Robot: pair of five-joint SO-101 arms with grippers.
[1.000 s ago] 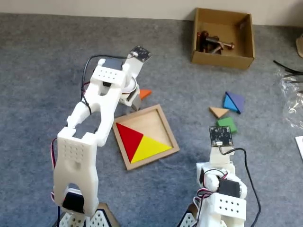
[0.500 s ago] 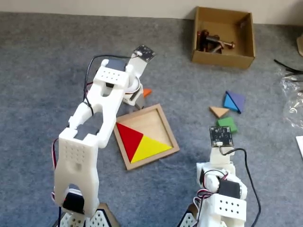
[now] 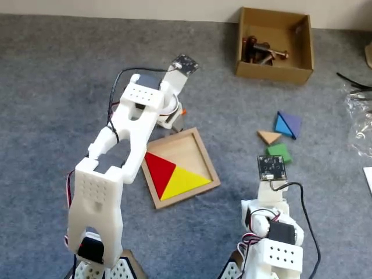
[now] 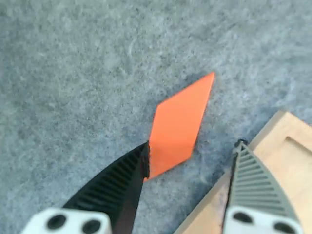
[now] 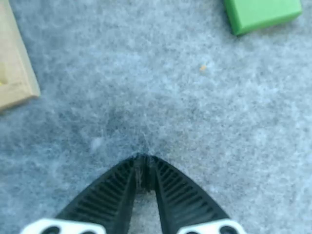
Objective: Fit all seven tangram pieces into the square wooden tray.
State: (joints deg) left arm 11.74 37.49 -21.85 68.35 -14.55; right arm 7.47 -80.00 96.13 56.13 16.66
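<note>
Centre of the high view: square wooden tray (image 3: 185, 150), set askew on the grey carpet (image 3: 52, 87), with a red triangle (image 3: 158, 167) and a yellow triangle (image 3: 186, 181) edge to edge in its lower half and bare wood above. Just off the tray's upper-left edge, flat on the carpet: orange parallelogram (image 4: 178, 124). Straddling that piece's near end: left gripper (image 4: 192, 146), jaws spread wide, black fingertip (image 4: 144, 155) touching one corner, grey one over the tray's rim. Right of the tray, well apart from it: green square (image 3: 279, 153), tan triangle (image 3: 268, 137), then blue triangle (image 3: 283, 125) against a purple piece (image 3: 292, 122). Between tray and green square, low over the carpet: right gripper (image 5: 144, 161), pinched together on nothing. Top right of the high view: cardboard box (image 3: 270, 74) with small odds inside.
</note>
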